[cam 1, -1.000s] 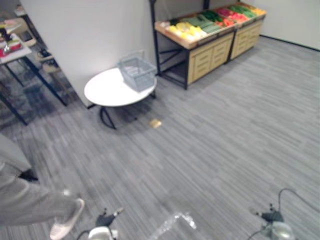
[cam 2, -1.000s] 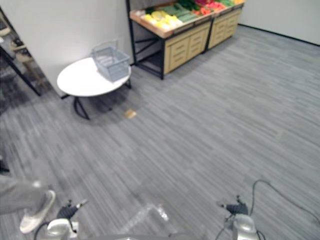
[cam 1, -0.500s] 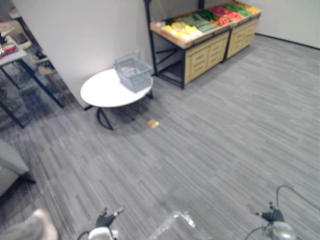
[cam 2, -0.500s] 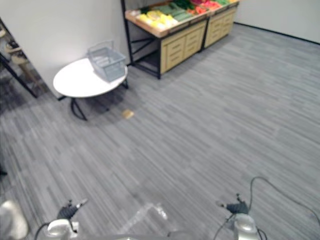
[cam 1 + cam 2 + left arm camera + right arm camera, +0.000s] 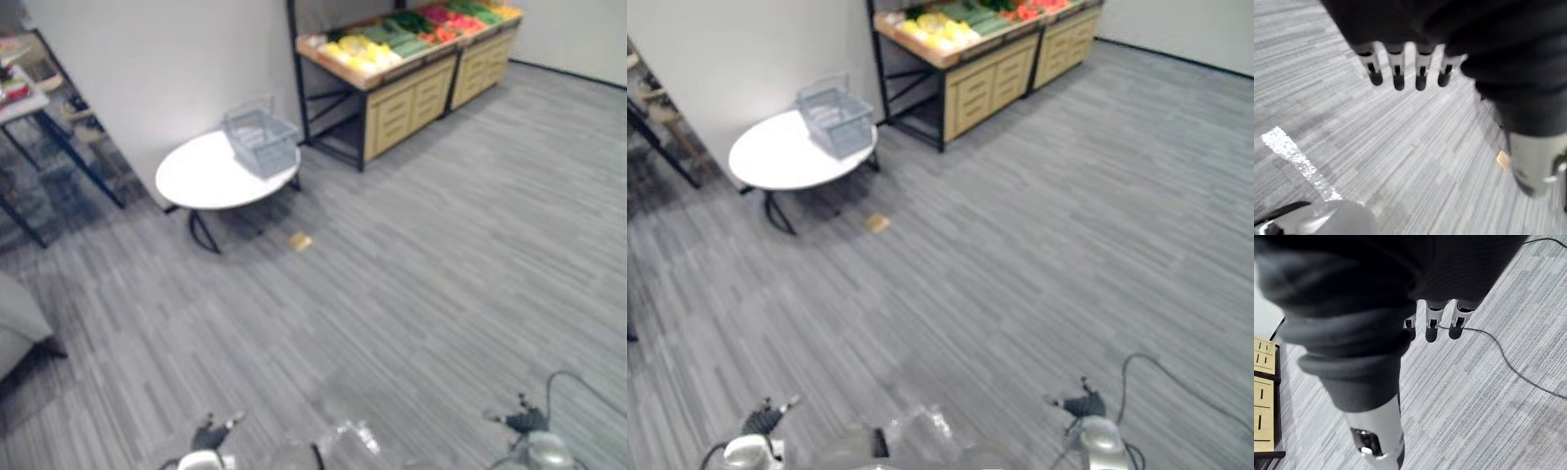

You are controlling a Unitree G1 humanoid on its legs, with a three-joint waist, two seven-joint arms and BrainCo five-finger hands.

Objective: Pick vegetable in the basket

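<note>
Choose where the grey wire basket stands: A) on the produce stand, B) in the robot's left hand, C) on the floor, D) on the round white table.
D: the basket sits on the round white table, at its edge toward the produce stand.

One grey wire basket (image 5: 261,140), one round white table (image 5: 201,178), two wooden produce stands with drawers (image 5: 411,93) at one o'clock, one small tan scrap (image 5: 300,240).

Left hand (image 5: 1396,63): fingers straight, in row, dark tips downward; thumb (image 5: 1533,164) held apart. Right hand (image 5: 1431,319): fingers likewise straight, thumb (image 5: 1378,431) extended apart. Both hands hang low, relaxed.
</note>
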